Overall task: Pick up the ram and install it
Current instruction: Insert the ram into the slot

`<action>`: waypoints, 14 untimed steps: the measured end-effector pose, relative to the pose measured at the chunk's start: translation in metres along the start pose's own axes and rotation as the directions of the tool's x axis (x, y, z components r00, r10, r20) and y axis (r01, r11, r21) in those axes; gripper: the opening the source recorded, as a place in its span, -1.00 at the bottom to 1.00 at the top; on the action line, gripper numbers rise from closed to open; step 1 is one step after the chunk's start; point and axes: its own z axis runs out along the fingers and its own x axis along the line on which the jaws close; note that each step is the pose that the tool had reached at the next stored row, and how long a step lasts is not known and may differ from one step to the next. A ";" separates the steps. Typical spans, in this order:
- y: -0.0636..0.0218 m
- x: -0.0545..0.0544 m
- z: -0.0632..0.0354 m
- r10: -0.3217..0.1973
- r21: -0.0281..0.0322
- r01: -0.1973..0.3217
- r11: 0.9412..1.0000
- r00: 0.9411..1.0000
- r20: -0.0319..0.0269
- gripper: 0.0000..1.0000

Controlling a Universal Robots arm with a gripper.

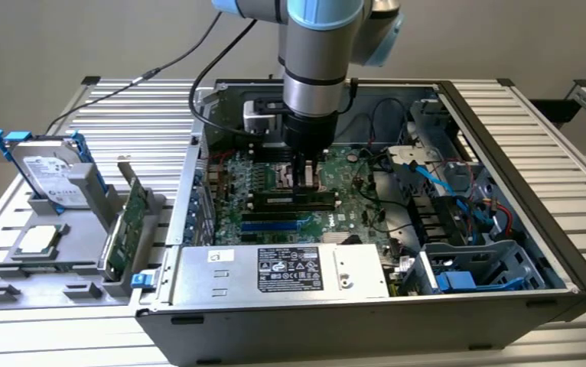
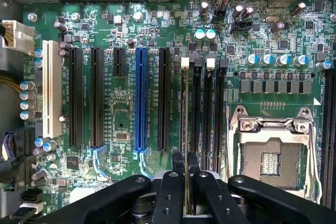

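Inside the open computer case (image 1: 538, 252) on the slatted counter (image 1: 568, 153), the arm's tool (image 1: 304, 174) reaches down over the motherboard (image 1: 262, 206). Its fingers (image 2: 169, 192) are pressed against the ram (image 2: 187, 129), pinching the stick edge-on. From the wrist view the ram stands upright in line with the first of the black memory slots (image 2: 197, 114), its lower edge at or in the slot; whether it is fully seated cannot be told. The slot's white latch (image 2: 185, 62) sits at the far end. Beside these slots lie the empty CPU socket (image 2: 270, 150) and the blue expansion slot (image 2: 140, 98). On the exterior view's left, a grey fixture (image 1: 58, 267) carries a hard drive (image 1: 53, 180), a processor (image 1: 40, 240) and a green expansion card (image 1: 125, 229).
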 end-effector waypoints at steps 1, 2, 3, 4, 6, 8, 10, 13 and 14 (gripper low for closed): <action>0.0000 0.000 0.0002 0.001 0.000 -0.001 1.000 1.000 0.000 -0.73; 0.0000 0.000 0.0004 0.001 0.000 -0.001 1.000 1.000 0.000 -0.73; 0.0000 0.000 0.0007 0.002 0.000 -0.002 1.000 1.000 0.000 -0.73; 0.0001 -0.001 0.0009 0.002 0.000 -0.002 1.000 1.000 0.000 -0.73; 0.0002 -0.001 0.0015 0.004 0.000 -0.004 1.000 1.000 0.000 -0.73; 0.0005 -0.002 0.0024 0.005 0.000 -0.005 1.000 1.000 0.000 -0.73; 0.0008 -0.002 0.0033 0.006 0.000 -0.006 1.000 1.000 0.000 -0.73; 0.0011 -0.003 0.0043 0.007 0.000 -0.007 1.000 1.000 -0.001 -0.73; 0.0011 -0.003 0.0047 0.008 -0.001 -0.008 1.000 1.000 -0.001 -0.73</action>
